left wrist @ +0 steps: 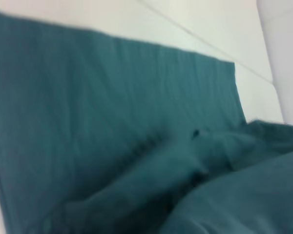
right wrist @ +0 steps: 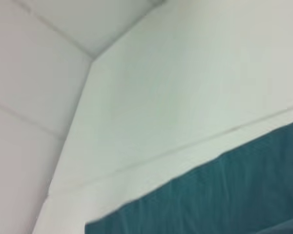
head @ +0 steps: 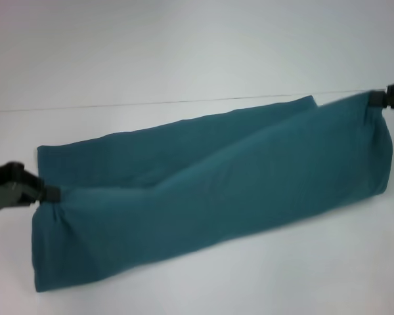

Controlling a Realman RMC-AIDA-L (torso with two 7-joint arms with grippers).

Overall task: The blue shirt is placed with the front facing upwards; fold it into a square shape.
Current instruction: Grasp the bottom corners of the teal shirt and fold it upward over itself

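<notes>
Teal cotton: the blue shirt (head: 217, 190), folded lengthwise, stretched between left end effector (head: 49, 193) and right end effector (head: 375, 98), each pinching an end edge; white worktop (head: 184, 52) open all round.

At nine o'clock in the head view we see our left end effector (head: 49, 193), a blocky matte-black body with a dark greenish face, narrowing to a small black tip. At two o'clock our right end effector (head: 375, 98) shows as a black angular housing with a squared clamp end.
</notes>
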